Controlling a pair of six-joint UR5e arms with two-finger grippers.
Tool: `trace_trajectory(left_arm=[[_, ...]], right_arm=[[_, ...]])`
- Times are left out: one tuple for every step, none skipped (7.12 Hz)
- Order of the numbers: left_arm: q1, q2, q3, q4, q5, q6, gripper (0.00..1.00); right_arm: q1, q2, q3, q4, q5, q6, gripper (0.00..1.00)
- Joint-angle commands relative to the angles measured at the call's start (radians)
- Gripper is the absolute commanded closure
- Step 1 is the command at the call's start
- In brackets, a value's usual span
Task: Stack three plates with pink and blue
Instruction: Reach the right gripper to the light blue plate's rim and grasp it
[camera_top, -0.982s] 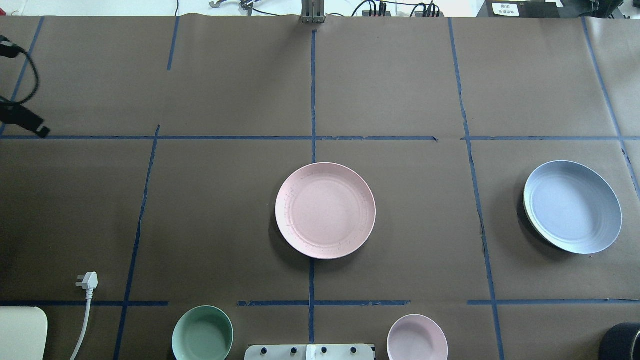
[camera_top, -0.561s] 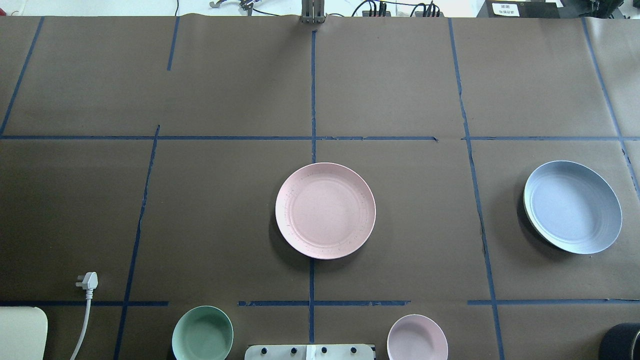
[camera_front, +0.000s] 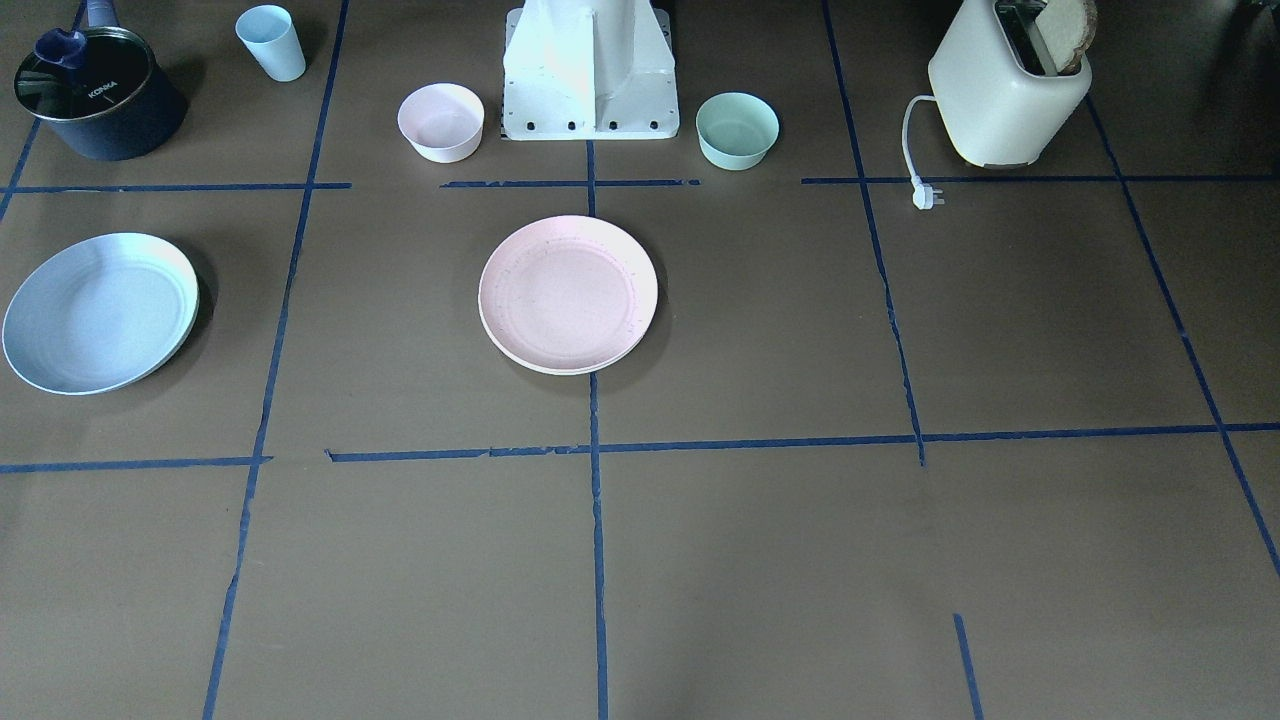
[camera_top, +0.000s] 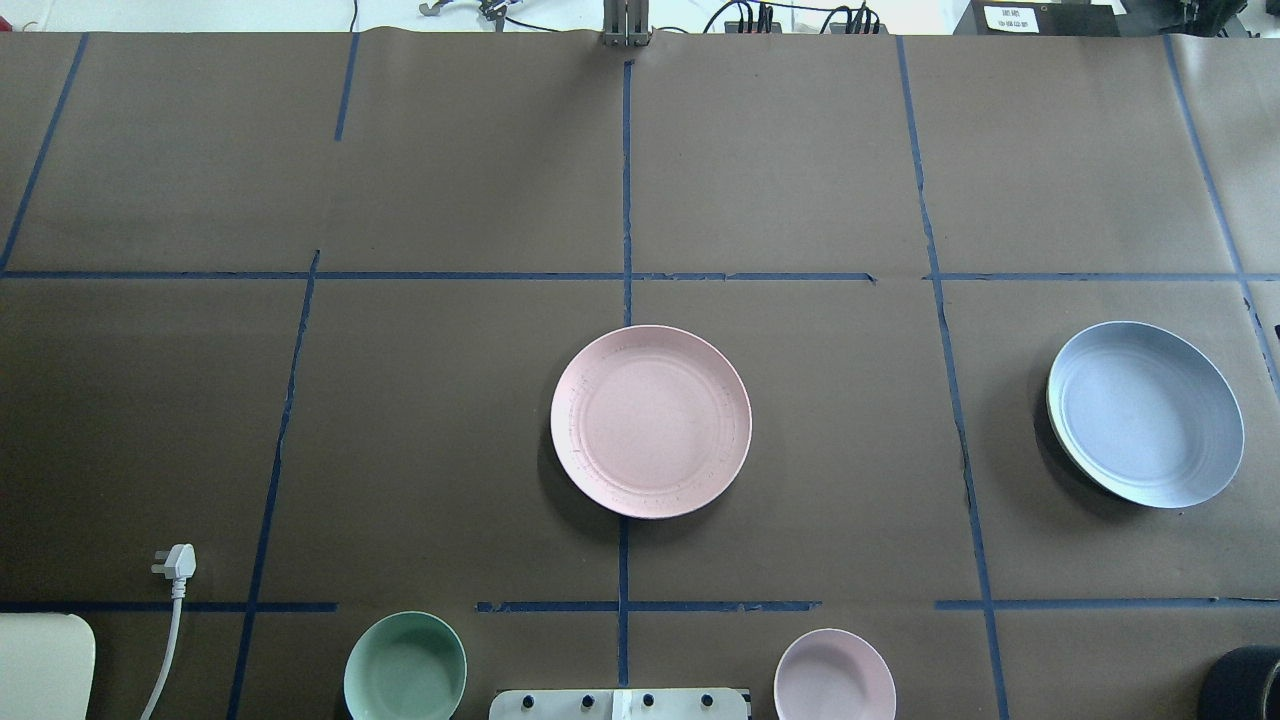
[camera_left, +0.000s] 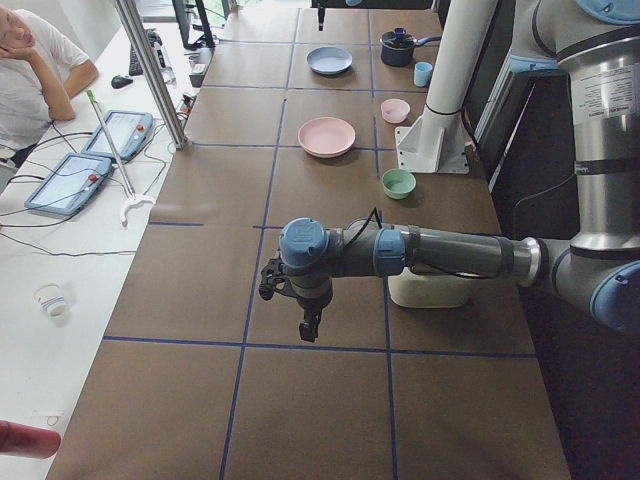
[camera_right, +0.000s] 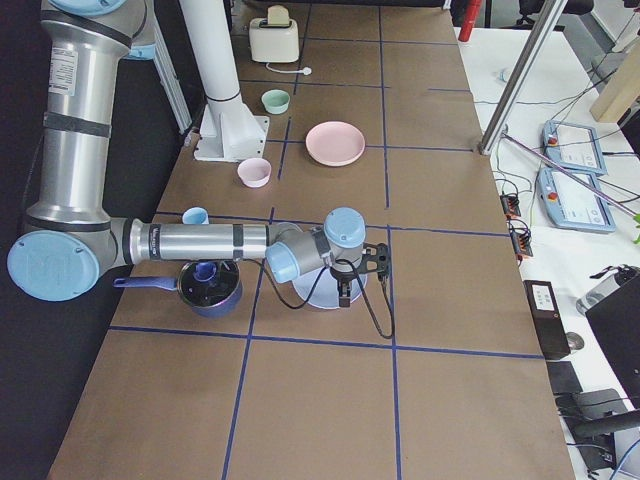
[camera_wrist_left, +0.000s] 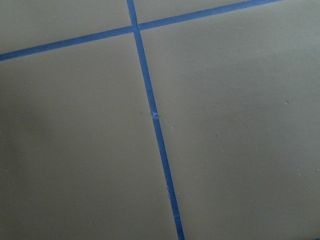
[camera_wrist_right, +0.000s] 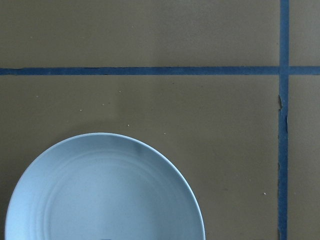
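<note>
Pink plate (camera_top: 650, 420) mid frame on the surface (camera_top: 430, 400), blue plate (camera_top: 1145, 413) at right. No telling the gap of left tool (camera_left: 308, 326) or right tool (camera_right: 344, 296).

The left arm (camera_left: 455, 255) and right arm (camera_right: 190, 240) are silver-grey tubes joined by pale-blue capped joints. A black cable (camera_right: 376, 300) loops at each wrist. The white pedestal (camera_front: 590, 60) carries four dark bolts (camera_front: 572, 126) along its base plate; tubes nearest it bear white printed labels (camera_right: 62, 65).
</note>
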Motion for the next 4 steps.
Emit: trace_trajectory(left_arm=[[-0.001,0.001,0.001,-0.001,-0.034,-0.001,0.00],[-0.001,0.001,0.000,-0.001,-0.034,-0.001,0.00],[-0.001,0.002,0.000,-0.001,-0.034,0.002,0.00],[-0.001,0.002,0.001,-0.001,-0.036,0.003,0.00]], right_arm=[[-0.075,-0.001,-0.122,0.226,-0.033,0.142,0.06],[-0.101,-0.001,-0.150,0.235,-0.058,0.144,0.10],[-0.111,-0.001,-0.170,0.238,-0.059,0.143,0.14],[-0.123,-0.001,-0.179,0.240,-0.059,0.137,0.15]])
